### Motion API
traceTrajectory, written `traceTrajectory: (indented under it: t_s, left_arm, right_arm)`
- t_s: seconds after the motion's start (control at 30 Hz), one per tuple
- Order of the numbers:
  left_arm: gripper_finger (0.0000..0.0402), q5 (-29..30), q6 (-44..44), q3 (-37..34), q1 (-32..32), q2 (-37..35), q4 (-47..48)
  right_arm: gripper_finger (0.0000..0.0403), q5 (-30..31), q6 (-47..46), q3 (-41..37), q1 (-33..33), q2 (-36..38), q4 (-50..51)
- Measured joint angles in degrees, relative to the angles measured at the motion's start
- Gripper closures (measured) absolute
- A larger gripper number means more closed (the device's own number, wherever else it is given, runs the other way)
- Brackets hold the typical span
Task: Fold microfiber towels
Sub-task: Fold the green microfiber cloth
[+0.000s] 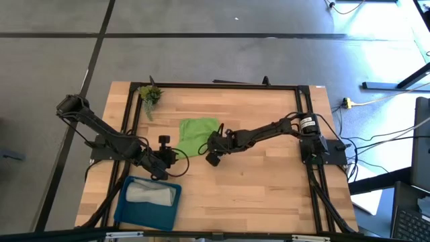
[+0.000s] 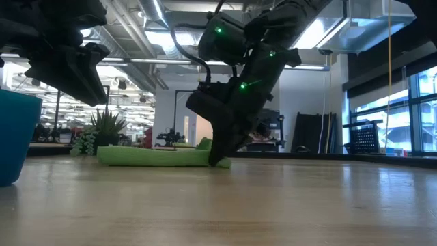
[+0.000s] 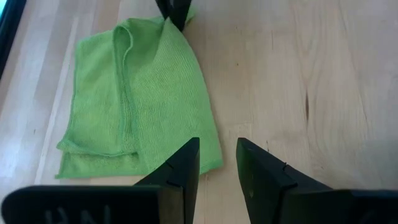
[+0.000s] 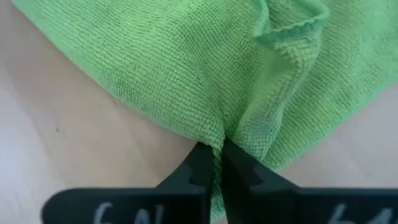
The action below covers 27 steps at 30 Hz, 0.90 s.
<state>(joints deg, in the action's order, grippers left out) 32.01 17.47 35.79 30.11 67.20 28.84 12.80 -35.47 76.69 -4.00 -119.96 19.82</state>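
Right gripper [image 4: 217, 163] pinches green towel [image 4: 186, 68] edge — on table [image 1: 269, 188].

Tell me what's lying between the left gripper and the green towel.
Nothing: the left wrist view shows only bare wood between the left gripper and the green towel.

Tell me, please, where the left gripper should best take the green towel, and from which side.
Probably the free corner of the green towel nearest the left gripper, from above: that edge lies flat and clear, while the right gripper pinches the opposite edge.
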Motion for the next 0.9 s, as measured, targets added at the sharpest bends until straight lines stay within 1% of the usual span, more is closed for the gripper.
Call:
traceTrajectory:
  t_s: [0.17,0.37,0.73,0.83,0.9]
  left_arm:
    - [0.0305,0.0,0.2,0.0,0.0,0.0,0.0]
    - [0.0305,0.0,-0.1,0.0,0.0,0.0,0.0]
    - [0.0305,0.0,-0.1,0.0,-0.1,0.0,0.0]
    - [0.0310,-1.7,-0.3,0.0,-0.1,0.0,0.0]
    - [0.0321,-2.6,-0.3,0.0,-0.1,0.0,0.0]
  right_arm:
    - [0.0393,0.0,-5.0,0.0,-2.0,-0.1,-1.3]
    - [0.0388,0.6,-7.7,-0.1,-3.7,-0.2,-3.0]
    - [0.0390,2.3,-8.0,-0.1,-4.5,-0.2,-3.1]
    - [0.0390,2.4,-8.0,-0.1,-4.5,-0.2,-3.1]
    - [0.0390,2.4,-8.0,-0.1,-4.5,-0.2,-3.2]
